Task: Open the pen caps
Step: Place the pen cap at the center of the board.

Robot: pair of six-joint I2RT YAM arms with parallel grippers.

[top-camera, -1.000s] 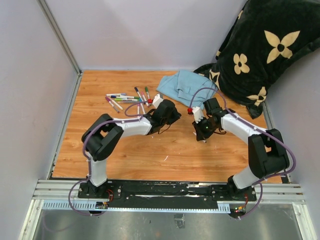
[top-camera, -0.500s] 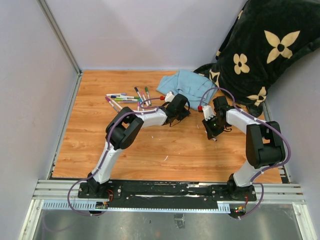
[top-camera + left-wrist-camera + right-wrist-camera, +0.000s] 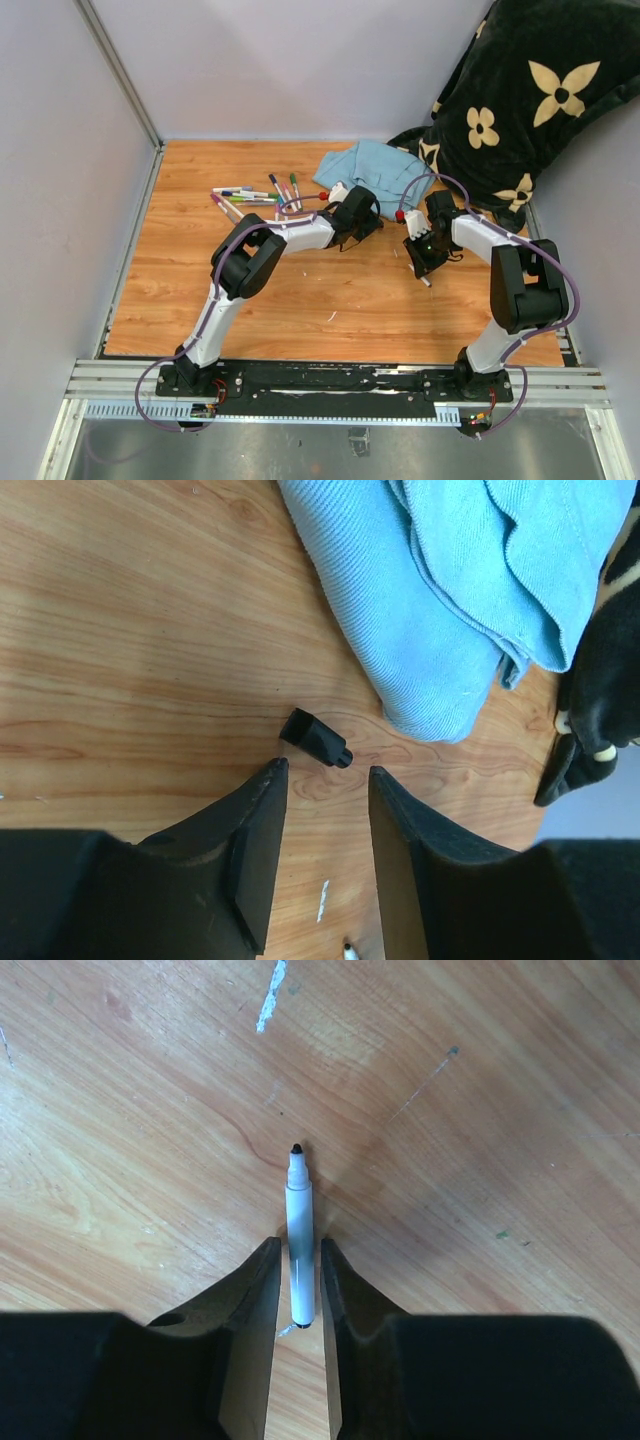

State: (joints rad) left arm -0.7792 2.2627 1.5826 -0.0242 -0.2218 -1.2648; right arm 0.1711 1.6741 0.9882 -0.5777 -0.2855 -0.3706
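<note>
Lying loose on the wooden surface, a black cap sits just beyond the spread left fingers, touching neither, with the folded blue cloth close beside it. The right fingers stand slightly parted around an uncapped white marker, with slim gaps on either side. Capped markers cluster at the far left; a dark flowered blanket fills the far right corner.

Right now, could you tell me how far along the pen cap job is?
Done: one black cap lies off its pen just beyond the open left gripper, near the blue cloth. In hand: the uncapped marker, black tip bare, sits between the fingers of the right gripper; whether they grip it I cannot tell. Left: the cluster of markers at the back left, their coloured caps apparently on.
</note>
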